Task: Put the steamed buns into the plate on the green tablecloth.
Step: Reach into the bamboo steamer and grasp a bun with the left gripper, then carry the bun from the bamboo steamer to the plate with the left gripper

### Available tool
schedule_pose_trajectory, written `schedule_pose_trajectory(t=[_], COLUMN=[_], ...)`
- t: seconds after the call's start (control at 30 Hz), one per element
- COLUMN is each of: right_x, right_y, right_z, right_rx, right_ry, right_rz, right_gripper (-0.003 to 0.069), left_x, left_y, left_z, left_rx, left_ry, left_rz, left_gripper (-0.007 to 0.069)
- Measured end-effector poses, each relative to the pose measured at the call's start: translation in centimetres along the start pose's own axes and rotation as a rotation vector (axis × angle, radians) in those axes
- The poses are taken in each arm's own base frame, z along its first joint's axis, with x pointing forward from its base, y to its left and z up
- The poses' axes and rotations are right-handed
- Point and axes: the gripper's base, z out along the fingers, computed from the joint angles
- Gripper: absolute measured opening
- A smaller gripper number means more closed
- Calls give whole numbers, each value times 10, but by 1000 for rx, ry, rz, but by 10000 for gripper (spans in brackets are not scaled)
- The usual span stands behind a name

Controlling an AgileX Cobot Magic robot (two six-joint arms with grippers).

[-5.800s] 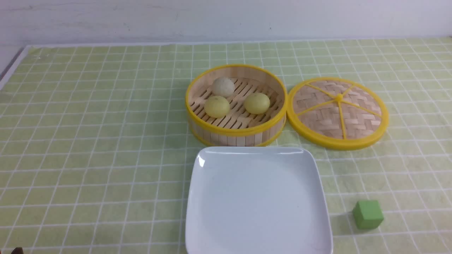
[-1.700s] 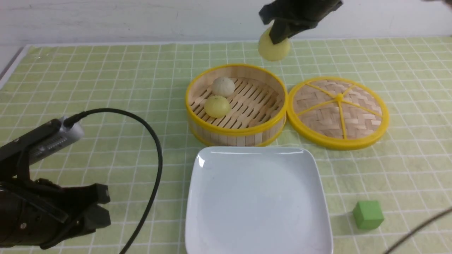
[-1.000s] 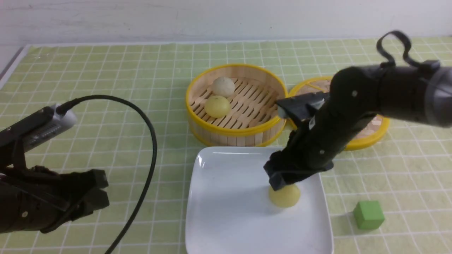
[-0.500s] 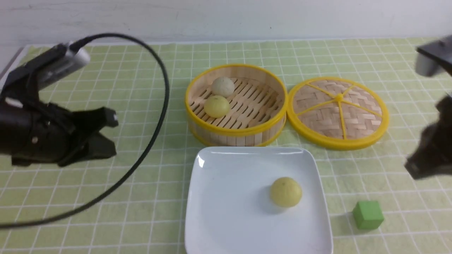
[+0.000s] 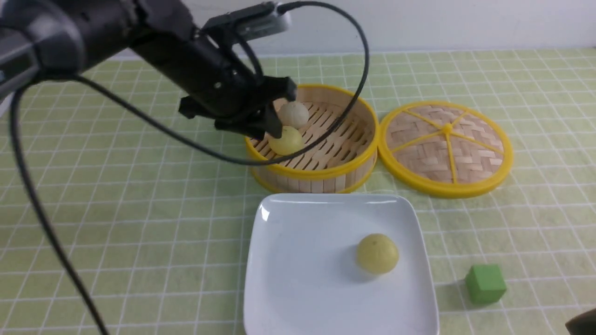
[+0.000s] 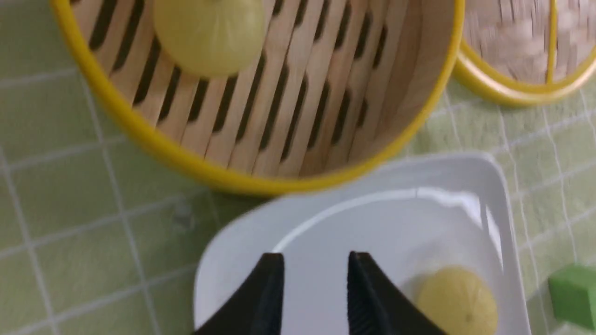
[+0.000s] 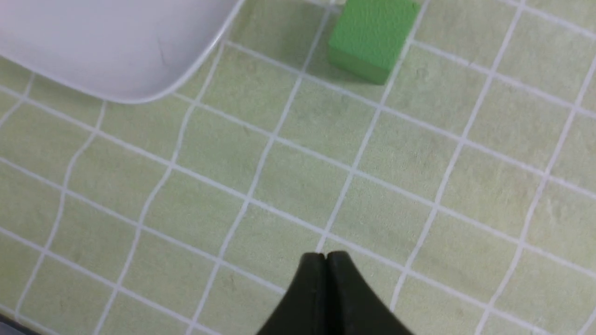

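Observation:
One pale yellow bun [image 5: 377, 253] lies on the white square plate [image 5: 302, 279], right of its middle. A second yellow bun [image 5: 286, 140] and the greyish-beige bun [image 5: 295, 114] sit in the bamboo steamer [image 5: 326, 174]. My left gripper [image 5: 281, 114] hangs over the steamer's left side, just above these two buns, open and empty. In the left wrist view its open gripper [image 6: 315, 260] shows with the steamer's yellow bun [image 6: 209, 32] and the plate's bun [image 6: 458, 302]. My right gripper [image 7: 325, 256] is shut and empty over the green tablecloth [image 7: 419, 186], near the plate's corner [image 7: 116, 56].
The woven steamer lid [image 5: 446, 149] lies flat right of the steamer. A small green cube [image 5: 485, 284] sits right of the plate; it also shows in the right wrist view [image 7: 372, 32]. The left arm's cable [image 5: 354, 83] loops over the steamer. The right arm [image 5: 582, 323] shows only at the bottom right corner.
The right gripper carried a yellow bun from the steamer to the plate, let it go and withdrew right. The left arm swung from the table's left to over the steamer.

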Motion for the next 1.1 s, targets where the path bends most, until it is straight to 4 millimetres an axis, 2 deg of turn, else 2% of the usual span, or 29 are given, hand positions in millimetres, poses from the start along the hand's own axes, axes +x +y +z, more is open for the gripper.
schedule_pose_trajectory(t=[0.03, 0.07, 0.1, 0.23, 0.27, 0.43, 0.53, 0.6, 0.67, 0.7, 0.73, 0.8, 0.93, 0.97, 1.0, 1.07, 1.1], right_x=[-1, -1, -2, -2, -2, -2, -2, -2, -2, -2, -2, -2, -2, -2, -2, -2, -2], right_y=[0, 0, 0, 0, 0, 0, 0, 0, 0, 0, 0, 0, 0, 0, 0, 0, 0], right_z=[0, 0, 0, 0, 0, 0, 0, 0, 0, 0, 0, 0, 0, 0, 0, 0, 0], right_rx=[-1, -1, -1, -1, -1, -1, -1, -1, -1, -1, -1, -1, -1, -1, -1, -2, -2], right_ry=[-12, -13, -17, -17, -17, -17, -18, -18, -18, -18, -18, -18, -17, -17, -17, -17, -17], right_rz=[1, 1, 2, 3, 3, 3, 3, 3, 3, 3, 3, 3, 3, 3, 3, 4, 4], right_gripper=[-8, -8, -5, -1, -1, 1, 5, 5, 9, 9, 11, 12, 12, 12, 12, 13, 15], left_x=[-15, -16, -28, -45, -47, -52, -47, -46, -46, -47, -49, -53, -64, -64, -64, -59, -46], left_y=[-1, -1, 2, 12, 11, 26, 32, 33, 31, 30, 27, 19, -7, -9, -22, -29, -35], left_z=[12, 14, 31, 66, 66, 104, 121, 121, 117, 116, 109, 89, 16, 12, -26, -45, -55], left_rx=[-13, -15, -33, -67, -69, -123, -134, -135, -137, -136, -134, -130, -101, -99, -82, -74, -67], left_ry=[-24, -27, -36, -44, -51, -30, 0, 4, 28, 27, 40, 58, 16, 12, -43, -60, -36], left_rz=[-25, -27, -33, -21, -18, 8, -27, -42, -59, -58, -57, -47, 27, 31, 71, 88, 98], left_gripper=[340, 347, 400, 439, 440, 411, 320, 268, 100, 90, 48, 25, 22, 22, 22, 22, 22])
